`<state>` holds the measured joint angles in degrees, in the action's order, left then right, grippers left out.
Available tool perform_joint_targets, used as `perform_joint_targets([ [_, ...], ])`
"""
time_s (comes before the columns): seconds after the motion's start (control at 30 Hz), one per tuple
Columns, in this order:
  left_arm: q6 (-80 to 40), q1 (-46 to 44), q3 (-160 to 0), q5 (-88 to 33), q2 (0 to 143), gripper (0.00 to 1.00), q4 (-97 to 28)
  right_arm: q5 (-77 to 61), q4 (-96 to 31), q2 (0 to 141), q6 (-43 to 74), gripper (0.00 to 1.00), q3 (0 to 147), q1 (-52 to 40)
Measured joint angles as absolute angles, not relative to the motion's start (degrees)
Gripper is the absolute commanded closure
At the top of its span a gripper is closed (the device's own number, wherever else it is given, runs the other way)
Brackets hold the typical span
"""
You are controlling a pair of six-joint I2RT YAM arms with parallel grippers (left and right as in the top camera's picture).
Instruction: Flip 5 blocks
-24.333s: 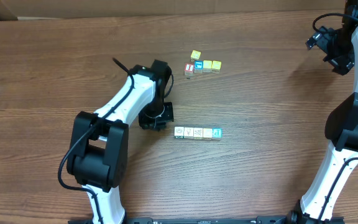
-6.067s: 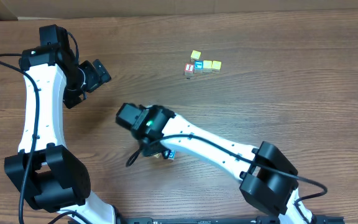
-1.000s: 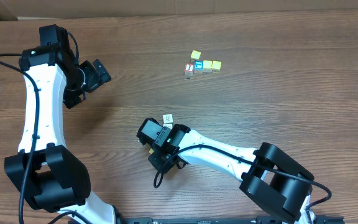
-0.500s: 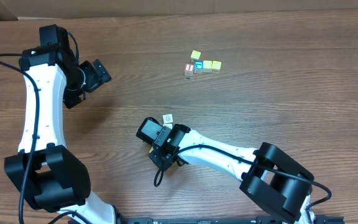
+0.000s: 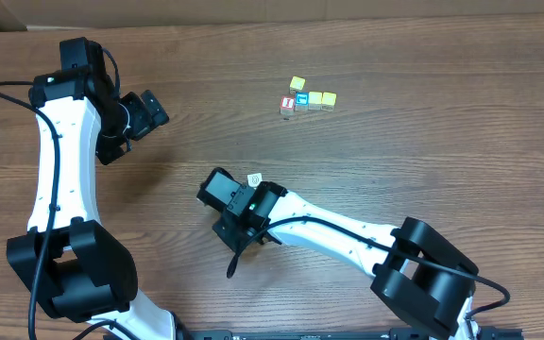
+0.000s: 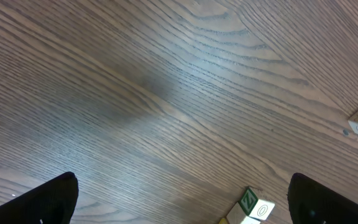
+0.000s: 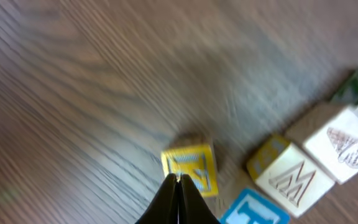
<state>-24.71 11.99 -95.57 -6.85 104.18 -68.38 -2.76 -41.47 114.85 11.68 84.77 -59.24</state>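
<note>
The right claw [image 7: 179,186] has its fingers pressed together on nothing, its tip at the lower edge of a yellow block [image 7: 190,168] whose blue letter is too blurred to read. To the right in the right wrist view lie a blue block [image 7: 253,210] with a white letter cut off by the frame, a whitish block [image 7: 296,177] bearing a faint M-like zigzag, and a second whitish block [image 7: 344,146] with a shell-like drawing. The green block [image 6: 248,200] reads "O" at the bottom of the left wrist view. The left claw [image 6: 182,190] is spread wide and empty at the upper left overhead. A red-lettered cube [image 5: 288,103] sits in the upper centre of the bench [image 5: 423,170].
</note>
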Motion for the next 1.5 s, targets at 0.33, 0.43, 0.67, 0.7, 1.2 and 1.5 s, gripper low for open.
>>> perform_joint_targets([
  [0.33,-24.7,12.0,-95.6,-6.8,104.2,0.0,-68.4,-2.6,-36.7,114.7,14.2,0.82,85.1,-58.6],
  [0.43,-24.7,12.0,-95.6,-6.9,104.2,0.0,-68.4,-2.5,-35.5,115.4,14.5,0.85,85.1,-58.6],
  [0.67,-24.7,12.0,-95.6,-6.8,104.2,0.0,-68.4,-2.5,-35.7,118.6,15.0,0.76,85.1,-58.6],
  [0.7,-24.7,12.0,-95.6,-6.8,104.2,0.0,-68.4,-2.5,-35.9,118.7,15.0,0.76,85.1,-58.6],
  [1.2,-24.7,12.0,-95.6,-6.9,104.2,0.0,-68.4,-10.8,-39.7,118.7,15.0,0.76,85.1,-58.9],
  [1.5,-24.7,12.0,-95.6,-6.8,104.2,0.0,-68.4,-10.8,-42.9,118.5,15.0,0.74,87.0,-58.9],
])
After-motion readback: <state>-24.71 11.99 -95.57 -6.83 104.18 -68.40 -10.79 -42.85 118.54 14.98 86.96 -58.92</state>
